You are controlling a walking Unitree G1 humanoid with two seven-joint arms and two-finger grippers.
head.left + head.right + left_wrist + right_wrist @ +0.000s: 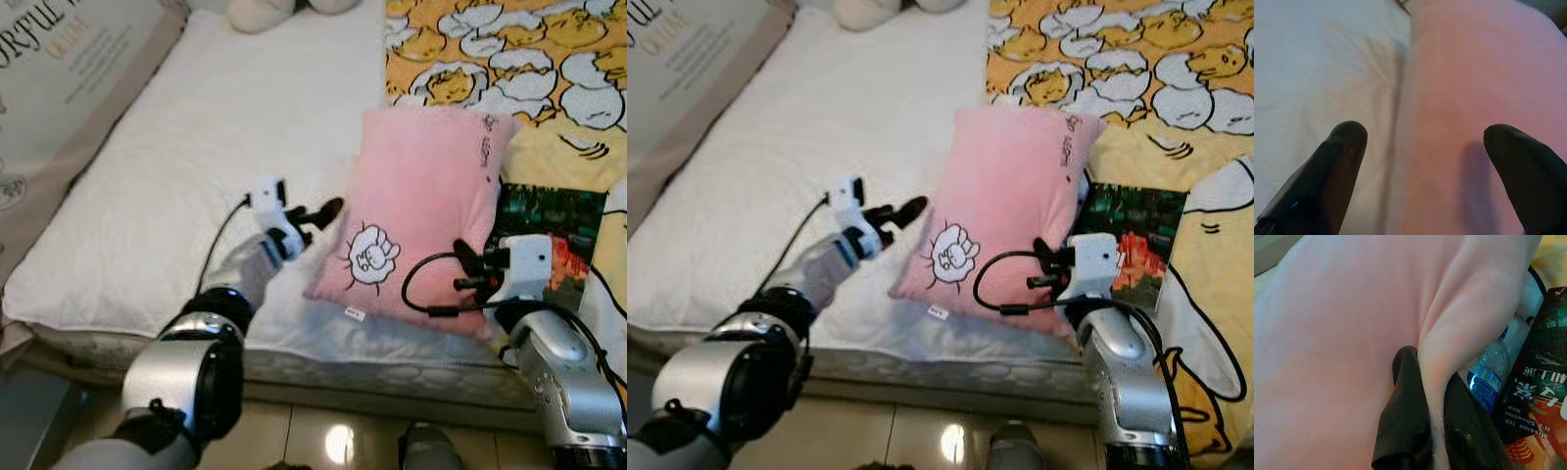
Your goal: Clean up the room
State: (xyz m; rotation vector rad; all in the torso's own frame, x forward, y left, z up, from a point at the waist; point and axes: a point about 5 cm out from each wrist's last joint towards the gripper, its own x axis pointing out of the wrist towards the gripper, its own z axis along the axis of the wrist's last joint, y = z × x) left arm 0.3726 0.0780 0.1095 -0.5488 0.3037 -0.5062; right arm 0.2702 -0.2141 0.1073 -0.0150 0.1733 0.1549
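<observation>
Pink pillow (416,211): soft, plush, rectangular, printed with a white cartoon figure; laid tilted on the white quilted mattress (176,176), near its front edge.
Right gripper (1427,431): a fold at the pillow's edge is pinched between the black fingers.
Left gripper (1420,161): fingers spread wide, held at the pillow's left edge.
Beside the pillow: a glossy dark booklet (549,225) and a clear plastic bottle (1488,377).

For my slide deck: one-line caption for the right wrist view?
Right gripper pinching a fold of the soft pink pillow, beside a clear plastic water bottle.
</observation>
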